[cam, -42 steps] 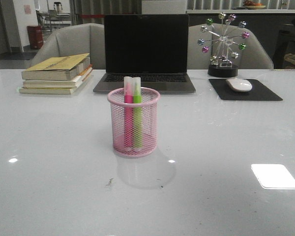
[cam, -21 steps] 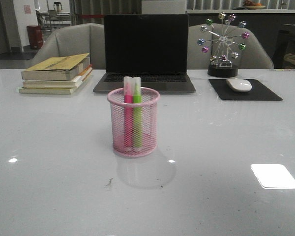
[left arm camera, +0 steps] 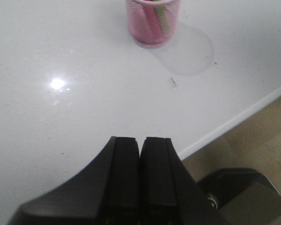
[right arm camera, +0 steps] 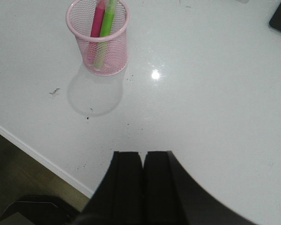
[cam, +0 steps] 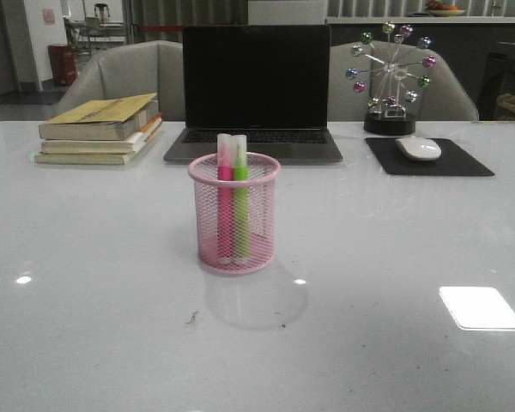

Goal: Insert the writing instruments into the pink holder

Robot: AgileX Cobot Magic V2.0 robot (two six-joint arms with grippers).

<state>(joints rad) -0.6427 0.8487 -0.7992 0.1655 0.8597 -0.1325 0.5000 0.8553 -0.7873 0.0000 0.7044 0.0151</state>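
Observation:
The pink holder (cam: 234, 215) stands upright in the middle of the white table. Inside it stand the pink highlighter (cam: 225, 184) and the green highlighter (cam: 240, 184), side by side, their whitish caps poking above the rim. Both wrist views show the holder (left arm camera: 152, 21) (right arm camera: 98, 37) with both markers in it, far ahead of the fingers. My left gripper (left arm camera: 140, 140) is shut and empty, over the table near its front edge. My right gripper (right arm camera: 142, 154) is likewise shut and empty, near the front edge. Neither arm shows in the front view.
Behind the holder sits an open laptop (cam: 255, 90). A stack of books (cam: 99, 129) lies at the back left. A mouse (cam: 418, 148) on a black pad (cam: 429, 159) and a ball ornament (cam: 390, 77) are at the back right. The table's front edge (left arm camera: 234, 124) runs close to both grippers.

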